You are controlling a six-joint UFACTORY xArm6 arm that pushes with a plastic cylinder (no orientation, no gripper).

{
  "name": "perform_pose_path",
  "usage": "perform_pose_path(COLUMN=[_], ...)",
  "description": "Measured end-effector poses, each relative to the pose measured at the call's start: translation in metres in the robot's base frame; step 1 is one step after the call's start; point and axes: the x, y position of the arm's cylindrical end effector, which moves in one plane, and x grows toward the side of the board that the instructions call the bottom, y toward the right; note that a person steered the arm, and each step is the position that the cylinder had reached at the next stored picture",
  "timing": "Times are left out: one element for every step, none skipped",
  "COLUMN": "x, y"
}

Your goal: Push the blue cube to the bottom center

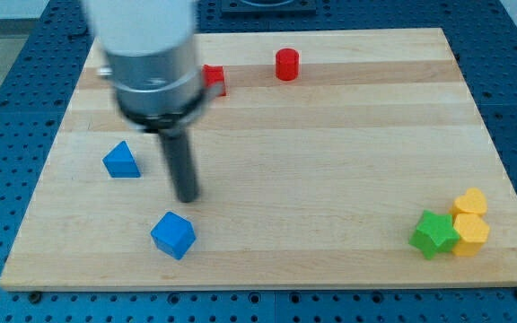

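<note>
Wooden table (330, 135), blue mat around. Blue cube (172, 235) near bottom edge, left of center; my tip (187, 197) just above it, apart. No pincer fitted.

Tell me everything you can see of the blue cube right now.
The blue cube is a small solid block of uniform bright blue, looking like matte plastic. It sits flat on the wooden board, turned so one corner points toward the view's bottom, with its top face and two side faces showing. It lies near the board's bottom edge, left of centre. Nothing touches it: my tip stands just above it and slightly to the view's right, with a small gap. The blue triangular block lies farther up and left.
</note>
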Motion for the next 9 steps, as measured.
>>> perform_pose_path(x=[0.025, 0.068, 0.075, 0.063, 0.046, 0.031, 0.027, 0.028, 0.053], y=[-0.093, -0.11, -0.086, -0.039, 0.014, 0.054, 0.017, -0.018, -0.002])
